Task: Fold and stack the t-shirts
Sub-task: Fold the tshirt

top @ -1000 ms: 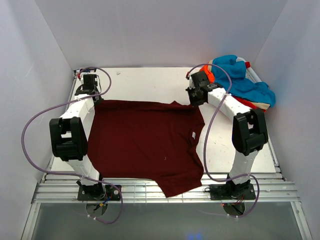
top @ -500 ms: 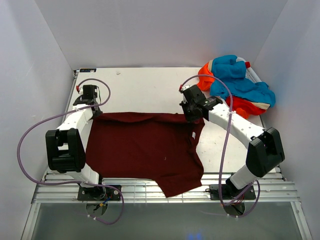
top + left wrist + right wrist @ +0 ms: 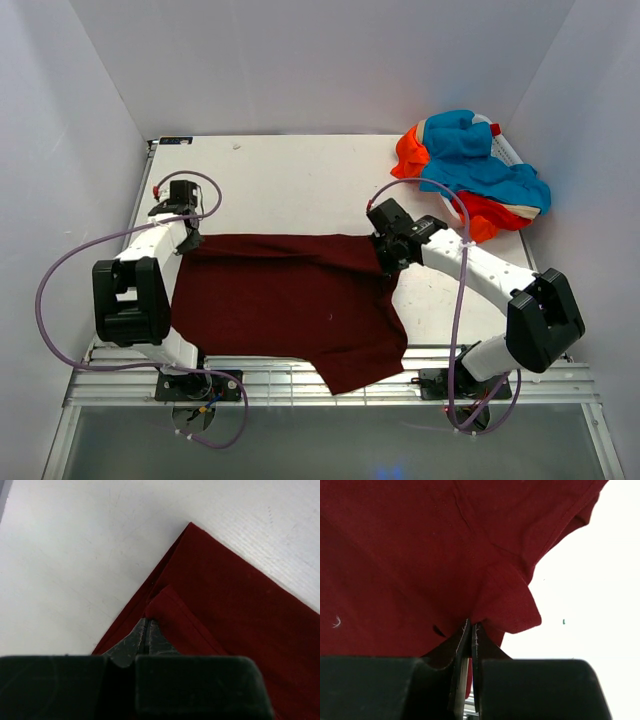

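The dark maroon t-shirt [image 3: 285, 300] lies spread on the white table, its far edge folded toward me along a straight fold line. My left gripper [image 3: 190, 240] is shut on the shirt's far left corner; the left wrist view shows the cloth [image 3: 225, 605] pinched at my fingertips [image 3: 146, 622]. My right gripper [image 3: 390, 262] is shut on the far right corner; the right wrist view shows the cloth [image 3: 420, 555] bunched at my closed fingertips [image 3: 471, 626]. The orange-red and turquoise-blue t-shirts [image 3: 475, 170] lie heaped at the far right.
White walls enclose the table on three sides. A metal rail [image 3: 330, 385] runs along the near edge, and one shirt sleeve [image 3: 360, 365] hangs over it. Purple cables loop from both arms.
Both grippers have pulled the maroon shirt's far edge toward the near side, folding it over the body. The right arm has swung inward and down; the left has drawn back too.
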